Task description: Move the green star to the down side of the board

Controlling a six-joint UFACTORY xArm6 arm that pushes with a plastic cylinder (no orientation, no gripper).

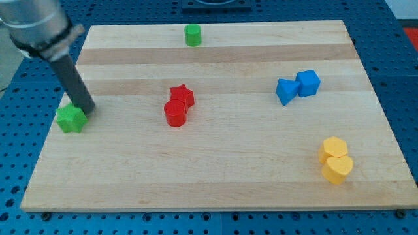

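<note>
Near the view's left edge of the pale wooden tabletop (215, 176), about halfway down, sits the small green star-shaped block (71, 119), close to the board's border. My tip (87, 108), the lower end of the straight dark rod, rests just beside the star's upper right corner, touching it or nearly so; the rod slants up toward the view's top left, where the grey arm body is blurred. No fingers exist on this rig, so no apart-or-together state can be told. Up at the view's top, a little left of centre, stands a small green cylinder-like block (192, 34), close to the board's far edge and well apart from the star. Around the middle of the board a red star-shaped block (182, 95) touches a red round block (176, 113), the round one lying just below and slightly to the left. Toward the view's right, two blue blocks sit touching: a blue cube (308, 83) and, on its left, a blue block (286, 91) whose exact shape is hard to make out. Lower right, two yellow blocks touch one another, a yellow rounded block (334, 149) above and a yellow heart-like block (337, 169) below it. Blue perforated surface (19, 130) surrounds the board.
</note>
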